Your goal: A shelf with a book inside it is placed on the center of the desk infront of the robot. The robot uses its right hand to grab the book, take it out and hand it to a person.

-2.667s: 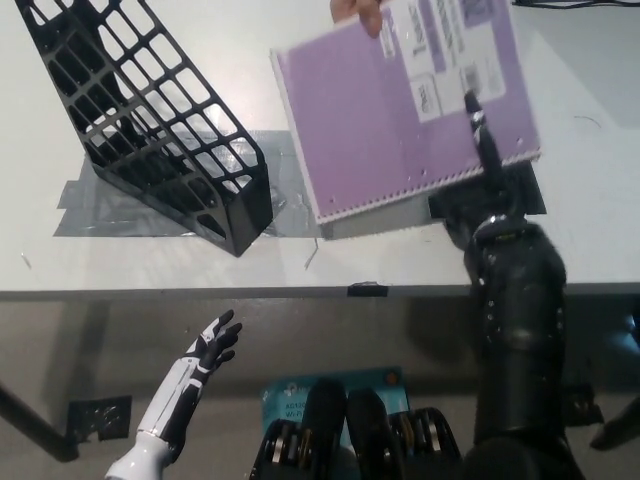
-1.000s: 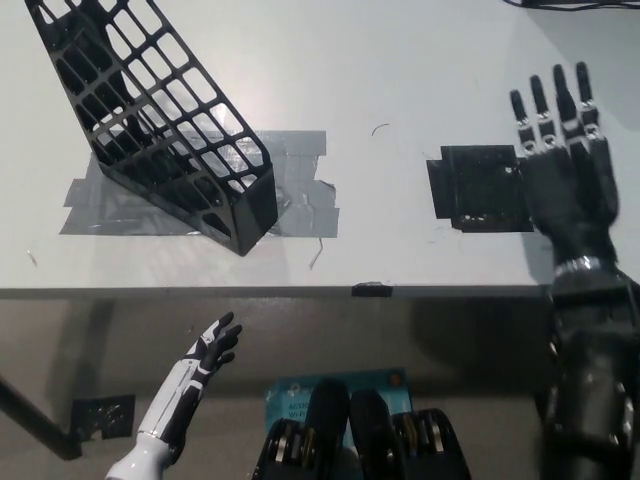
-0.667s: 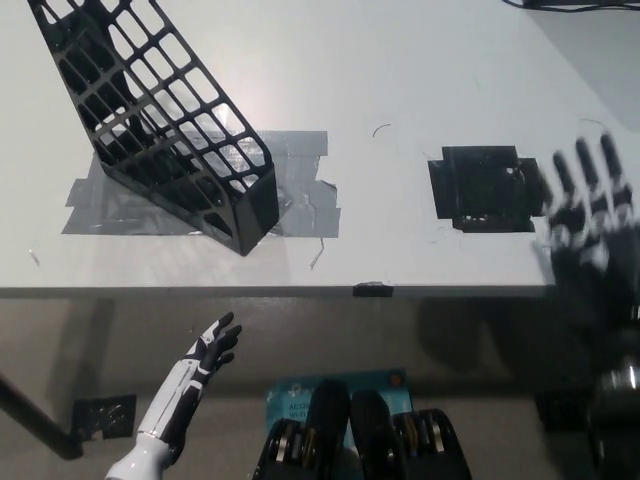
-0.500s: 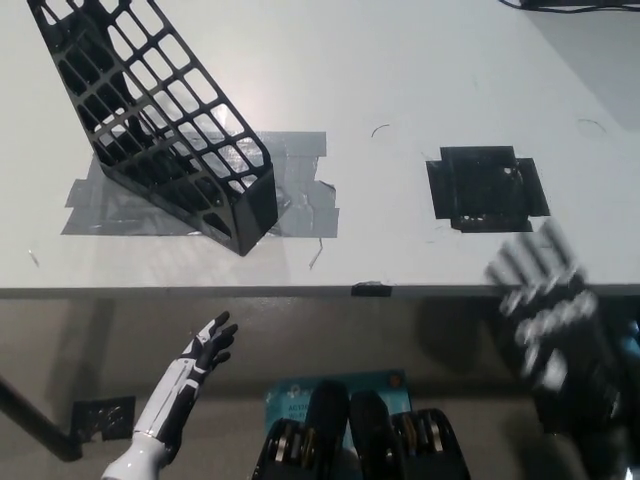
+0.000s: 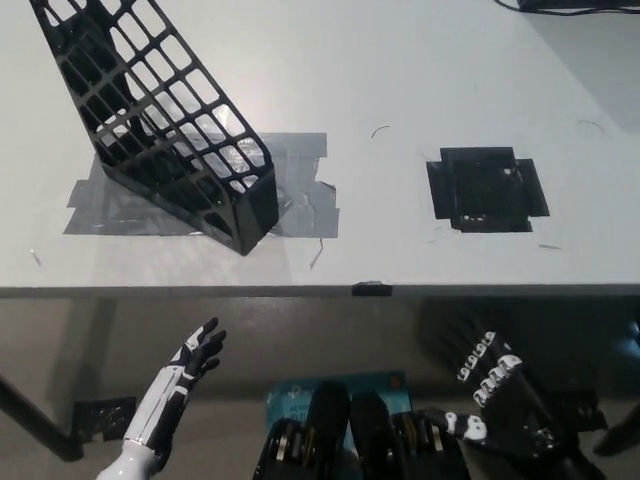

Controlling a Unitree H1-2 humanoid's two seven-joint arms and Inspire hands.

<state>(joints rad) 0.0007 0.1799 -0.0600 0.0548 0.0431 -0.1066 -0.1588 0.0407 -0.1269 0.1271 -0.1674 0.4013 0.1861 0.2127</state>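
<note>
black wire-mesh shelf (image 5: 150, 120) is seen lying tilted on the white desk (image 5: 400, 80), set on a patch of grey tape (image 5: 290, 205), its open end facing the upper left. no book is seen inside it or anywhere on the desk. a square of black tape (image 5: 487, 188) is stuck to the desk right of centre, well apart from the shelf. black right hand (image 5: 490, 385) is held below the desk edge at lower right, fingers spread, nothing grasped. white left hand (image 5: 195, 352) is rested low at lower left, fingers apart and released.
</note>
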